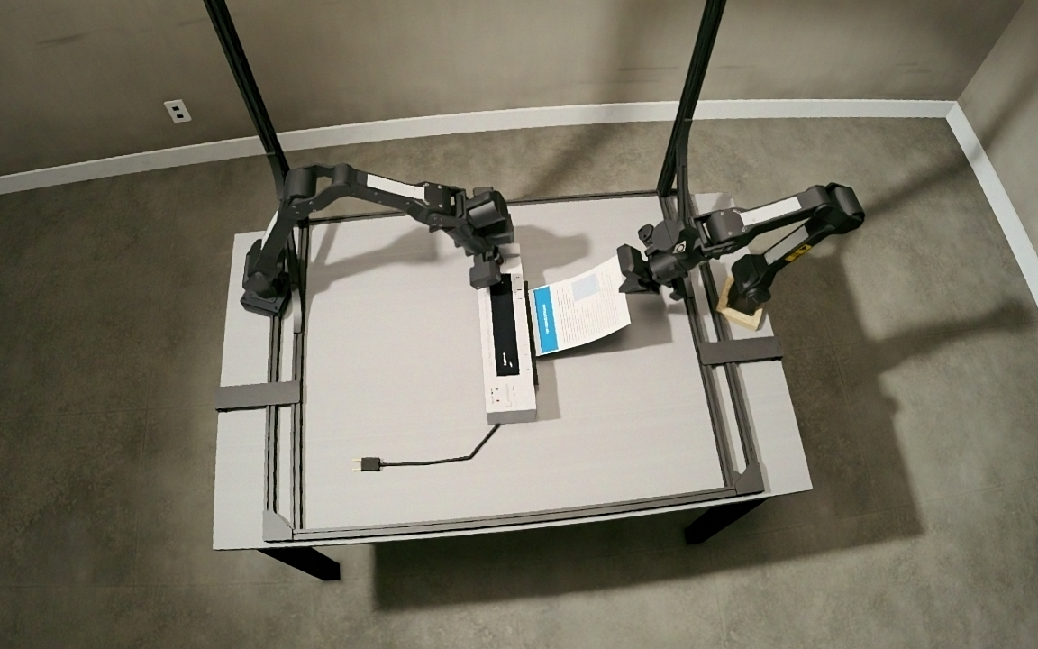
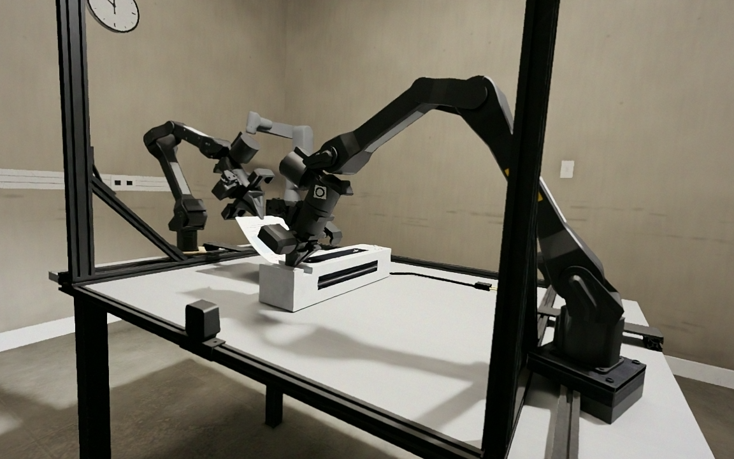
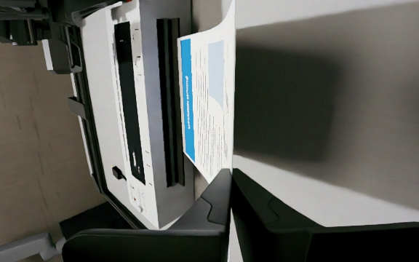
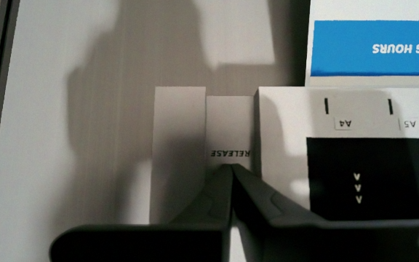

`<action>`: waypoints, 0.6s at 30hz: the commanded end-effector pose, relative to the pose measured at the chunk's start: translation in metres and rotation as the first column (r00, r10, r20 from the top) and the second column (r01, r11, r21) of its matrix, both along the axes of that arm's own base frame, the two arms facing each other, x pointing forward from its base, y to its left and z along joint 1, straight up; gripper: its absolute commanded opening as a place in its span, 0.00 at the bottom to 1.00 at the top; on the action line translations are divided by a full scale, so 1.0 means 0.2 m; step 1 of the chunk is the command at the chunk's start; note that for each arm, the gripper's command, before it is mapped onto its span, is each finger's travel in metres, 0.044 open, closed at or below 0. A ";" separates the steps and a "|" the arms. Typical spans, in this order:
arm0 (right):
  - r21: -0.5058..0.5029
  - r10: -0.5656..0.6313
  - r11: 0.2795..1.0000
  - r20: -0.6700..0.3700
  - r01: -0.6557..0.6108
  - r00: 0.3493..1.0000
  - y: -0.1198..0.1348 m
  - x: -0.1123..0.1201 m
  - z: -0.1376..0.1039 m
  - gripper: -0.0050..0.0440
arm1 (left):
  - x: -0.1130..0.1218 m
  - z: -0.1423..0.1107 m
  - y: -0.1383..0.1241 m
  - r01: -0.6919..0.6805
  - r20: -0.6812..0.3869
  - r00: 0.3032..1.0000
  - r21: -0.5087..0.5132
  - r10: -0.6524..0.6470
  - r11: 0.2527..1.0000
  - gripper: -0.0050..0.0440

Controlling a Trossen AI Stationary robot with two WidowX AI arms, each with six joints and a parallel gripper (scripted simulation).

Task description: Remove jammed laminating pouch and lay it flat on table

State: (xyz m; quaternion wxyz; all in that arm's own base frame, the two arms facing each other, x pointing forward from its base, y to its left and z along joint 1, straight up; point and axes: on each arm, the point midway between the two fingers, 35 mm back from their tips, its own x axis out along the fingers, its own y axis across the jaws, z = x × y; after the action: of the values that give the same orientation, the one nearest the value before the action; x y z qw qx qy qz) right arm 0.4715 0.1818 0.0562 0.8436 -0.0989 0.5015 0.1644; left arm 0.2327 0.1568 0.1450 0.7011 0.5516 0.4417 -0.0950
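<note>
The white laminator (image 1: 509, 347) stands upright mid-table. The laminating pouch (image 1: 579, 315), a printed sheet with a blue band, extends from the laminator's exit side and curves upward. Its blue-banded edge lies against the laminator; I cannot tell if it is still in the slot. My left gripper (image 1: 634, 270) is shut on the pouch's far edge and holds it raised, as the left wrist view (image 3: 230, 171) shows. My right gripper (image 4: 230, 172) is shut, with its tips on the RELEASE key (image 4: 230, 145) at the laminator's far end. The power cord (image 1: 434, 460) runs from the near end to a plug (image 1: 365, 463).
Black frame rails and two upright posts (image 1: 687, 96) border the work area. A small wooden block (image 1: 742, 315) sits under the left arm's base. A black block (image 2: 202, 319) sits on the far rail.
</note>
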 end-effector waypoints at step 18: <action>-0.009 -0.003 1.000 -0.026 0.003 1.000 -0.01 -0.01 -0.05 0.00 | -0.06 0.17 -0.03 0.002 0.034 0.999 0.024 -0.003 1.000 0.00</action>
State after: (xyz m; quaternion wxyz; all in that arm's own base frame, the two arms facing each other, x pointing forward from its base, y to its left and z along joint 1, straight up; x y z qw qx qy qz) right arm 0.4715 0.1818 0.0562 0.8436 -0.0989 0.5015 0.1644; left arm 0.2205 0.1498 0.1631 0.7014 0.5538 0.4393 -0.0917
